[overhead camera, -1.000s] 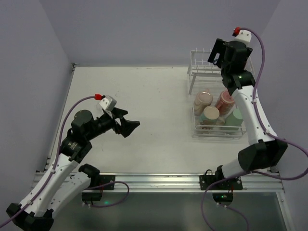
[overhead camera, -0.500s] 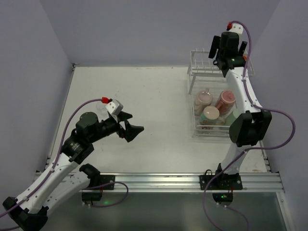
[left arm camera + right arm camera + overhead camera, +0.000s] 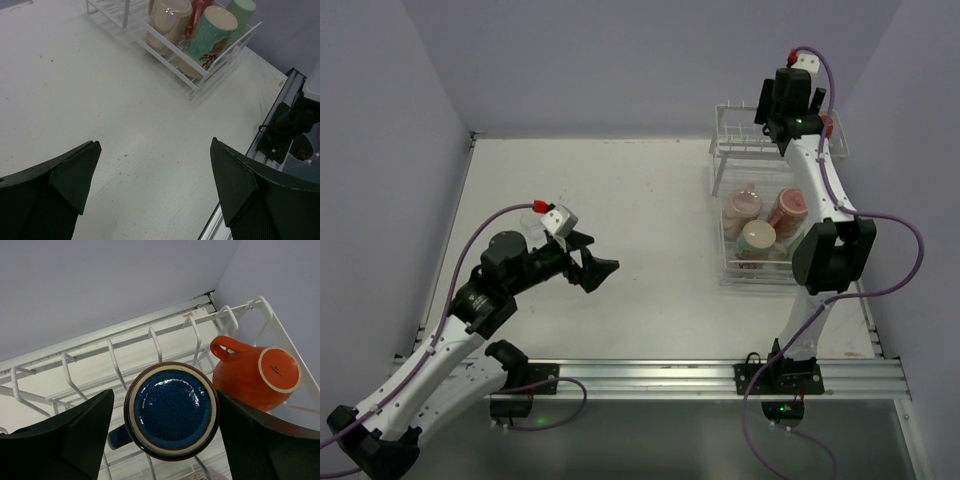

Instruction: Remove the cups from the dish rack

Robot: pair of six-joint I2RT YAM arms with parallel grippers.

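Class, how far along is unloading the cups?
Done: one; a clear glass cup stands on the table. In hand: the right gripper is open over the blue cup on the upper shelf of the rack. Remaining: that, the orange cup, four bigger cups below. The left gripper is open.

You will find nothing legible in these views. The orange cup (image 3: 252, 376) has a small dark stamp on its base, too small to make out. The teal cup (image 3: 209, 37) bears only a printed picture.
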